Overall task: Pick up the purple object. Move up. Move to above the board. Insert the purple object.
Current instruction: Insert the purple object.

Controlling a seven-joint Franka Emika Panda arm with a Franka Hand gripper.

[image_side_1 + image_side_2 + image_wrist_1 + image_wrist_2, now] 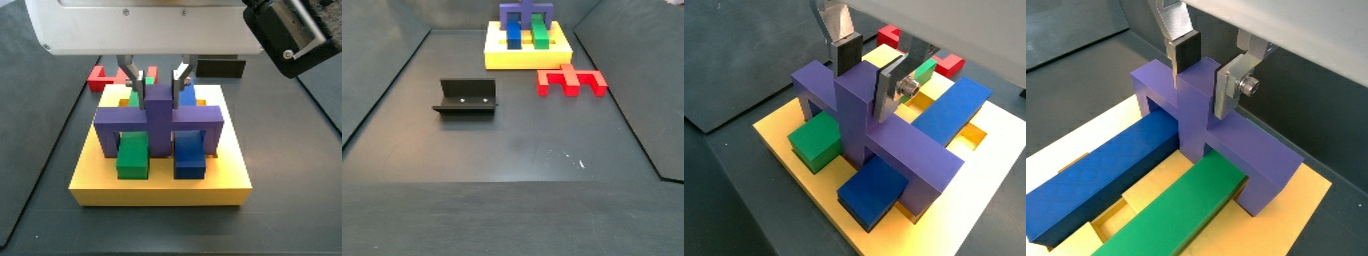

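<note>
The purple object [885,140] sits upright on the yellow board [780,132], its legs down in the board and its bar bridging a green bar [1173,215] and a blue bar [1100,175]. My gripper [869,75] is directly above it, with one finger on each side of the raised central stem, and the pads look pressed against the stem. Both side views show the same: the purple object [158,115] stands on the board [160,185], and one shows the gripper [158,78] at its stem. In a side view [527,15] the gripper is cut off by the frame.
A small red slotted piece [569,80] lies on the dark floor just beside the board [529,58]. The dark fixture [466,97] stands on the floor away from the board. Grey walls enclose the floor.
</note>
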